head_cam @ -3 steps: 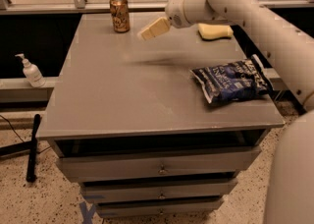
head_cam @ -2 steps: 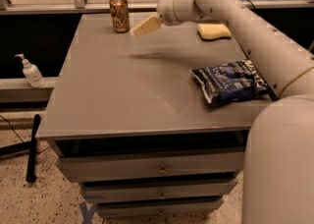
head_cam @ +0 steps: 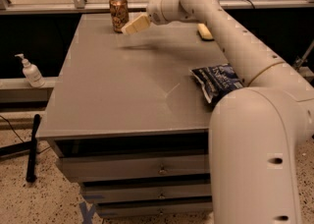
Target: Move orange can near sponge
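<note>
The orange can (head_cam: 118,12) stands upright at the far left corner of the grey table (head_cam: 127,85). My gripper (head_cam: 131,26) hangs above the table just right of the can, its tips close to the can's lower right side but apart from it. The sponge (head_cam: 205,31) lies flat at the far right of the table, partly hidden behind my arm. The gripper holds nothing that I can see.
A crinkled blue chip bag (head_cam: 218,81) lies near the table's right edge. My white arm (head_cam: 245,66) reaches across the right side of the table. A soap dispenser (head_cam: 31,71) stands on a ledge to the left. Drawers (head_cam: 147,169) are under the tabletop.
My gripper has moved left across the far side of the table, from a short way off to right beside the orange can. The can, sponge and bag have not moved.
</note>
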Tool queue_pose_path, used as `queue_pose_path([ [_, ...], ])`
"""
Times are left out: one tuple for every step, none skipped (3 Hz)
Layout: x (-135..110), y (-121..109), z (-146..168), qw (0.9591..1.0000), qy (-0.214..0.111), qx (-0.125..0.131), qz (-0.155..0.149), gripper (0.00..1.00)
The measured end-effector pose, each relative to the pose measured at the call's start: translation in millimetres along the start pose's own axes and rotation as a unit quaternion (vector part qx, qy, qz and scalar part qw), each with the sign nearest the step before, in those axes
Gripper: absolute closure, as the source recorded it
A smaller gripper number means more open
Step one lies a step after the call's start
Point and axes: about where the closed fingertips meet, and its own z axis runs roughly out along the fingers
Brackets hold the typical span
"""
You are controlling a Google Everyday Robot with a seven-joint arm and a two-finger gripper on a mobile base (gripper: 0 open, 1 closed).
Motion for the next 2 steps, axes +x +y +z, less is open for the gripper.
queue_pose_path([
  [-14, 2, 28, 0.9997, -0.022, -0.01, 0.006, 0.0],
  [-28, 6, 51, 0.9988, -0.042, -0.02, 0.017, 0.0],
])
